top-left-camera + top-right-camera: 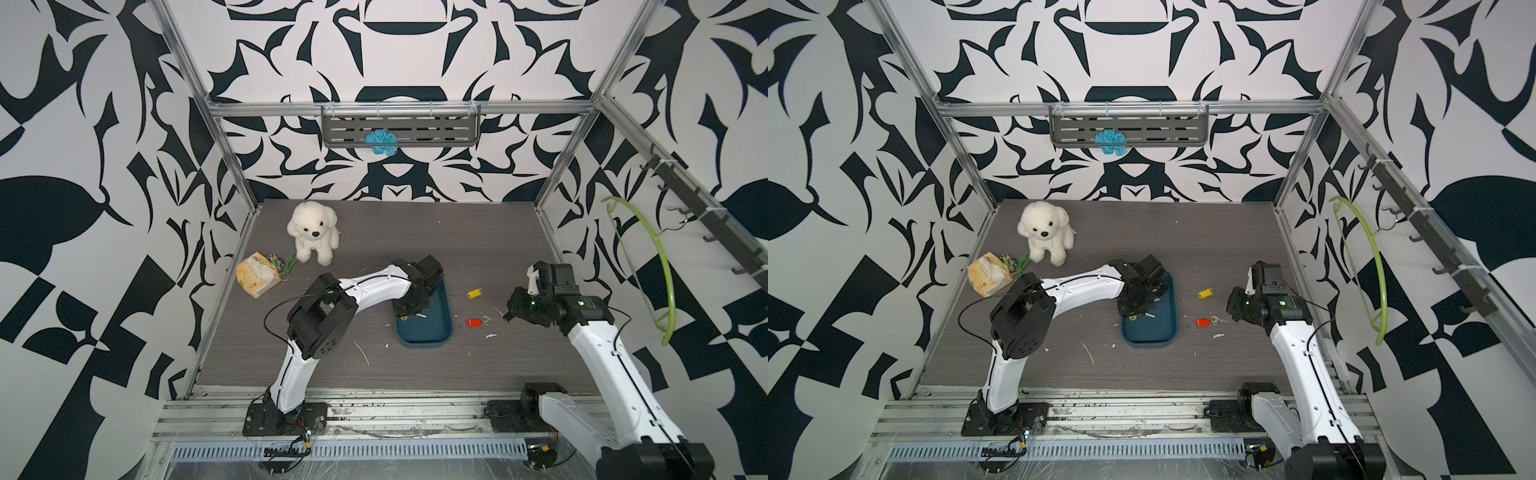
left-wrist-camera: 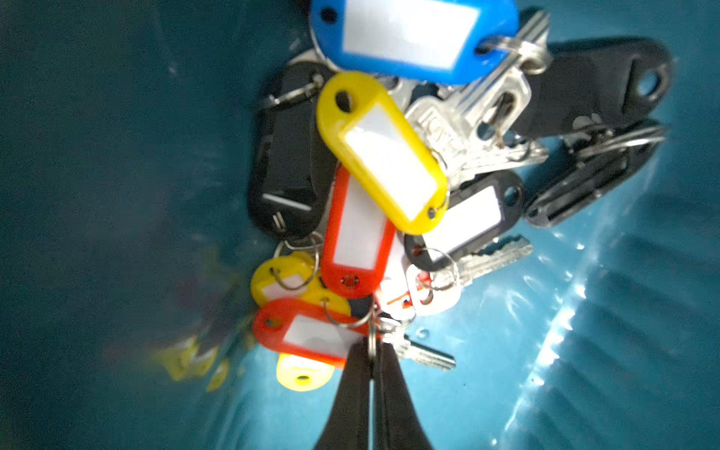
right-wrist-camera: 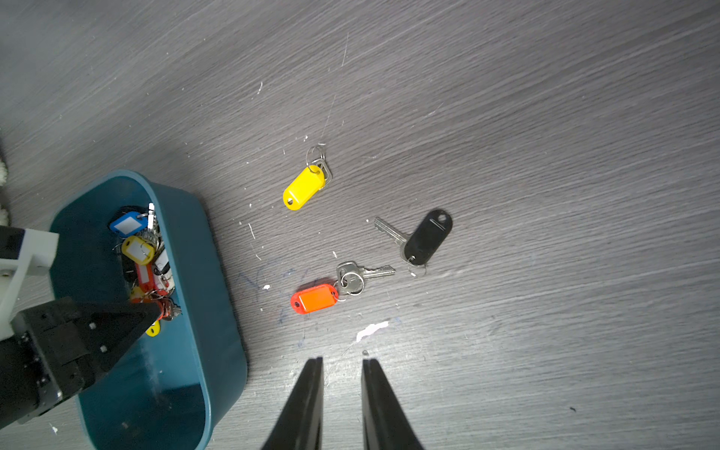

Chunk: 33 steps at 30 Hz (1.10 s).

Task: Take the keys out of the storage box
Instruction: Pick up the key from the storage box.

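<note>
While gripping 1 ring (image 2: 373,334) of the keys (image 2: 382,156) in the storage box (image 2: 584,370), left hand (image 2: 375,346) shut | right hand (image 3: 342,360) ajar, empty | risk: dragging tangled neighbours, losing thin pinch.

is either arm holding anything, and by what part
Left gripper: jaws shut on a metal ring of the keys, beside a red tag, inside the storage box. Right gripper: open, nothing held.

A white plush dog (image 1: 313,233) sits upright near the far left corner of the grey counter (image 1: 457,232). Beside it, nearer the left edge, lies a crumpled yellow packet (image 1: 257,275) with a green-handled item (image 1: 289,262) against it. On the back wall, a grey slotted shelf (image 1: 436,129) carries a blue fluffy puff (image 1: 380,141). A green hanger (image 1: 660,266) hangs from the hook rail (image 1: 706,216) on the right wall.
</note>
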### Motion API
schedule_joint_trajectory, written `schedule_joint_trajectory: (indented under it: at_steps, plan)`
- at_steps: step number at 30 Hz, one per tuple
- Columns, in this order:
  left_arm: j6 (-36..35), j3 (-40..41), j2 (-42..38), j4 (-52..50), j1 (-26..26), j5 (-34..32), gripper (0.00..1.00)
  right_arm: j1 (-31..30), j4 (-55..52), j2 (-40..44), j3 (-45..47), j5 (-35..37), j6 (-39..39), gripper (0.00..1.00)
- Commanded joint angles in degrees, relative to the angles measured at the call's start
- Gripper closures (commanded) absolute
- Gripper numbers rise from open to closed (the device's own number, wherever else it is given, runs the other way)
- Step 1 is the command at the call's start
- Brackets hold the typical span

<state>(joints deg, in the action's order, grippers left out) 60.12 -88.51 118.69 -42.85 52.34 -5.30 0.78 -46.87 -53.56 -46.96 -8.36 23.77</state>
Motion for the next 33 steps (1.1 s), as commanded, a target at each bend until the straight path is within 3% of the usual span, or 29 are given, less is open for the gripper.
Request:
schedule_joint_trajectory:
  at_steps: [1,11,24,28,33]
  plan:
    - [-0.78,-1.11,0.93,-1.99,-0.31,-0.06,1.00,0.21,0.71,0.82,0.11,-0.20,-0.70,0.77]
    - [-4.52,-8.07,-3.47,-10.53,1.71,-5.83,1.00,0.27,0.78,0.63,0.32,0.07,-0.64,0.78]
    - [-6.93,-9.38,-14.01,-15.60,1.44,-9.25,1.00,0.26,0.83,-0.14,0.38,0.34,-0.55,0.79]
    - [-8.37,-7.49,-18.98,-18.72,-2.47,-9.64,1.00,0.21,0.85,-0.32,0.51,0.35,-0.45,0.80]
    - [-12.71,0.07,-25.80,-19.25,-13.13,-8.75,1.00,0.27,0.92,-0.73,0.56,0.26,-0.11,0.80]
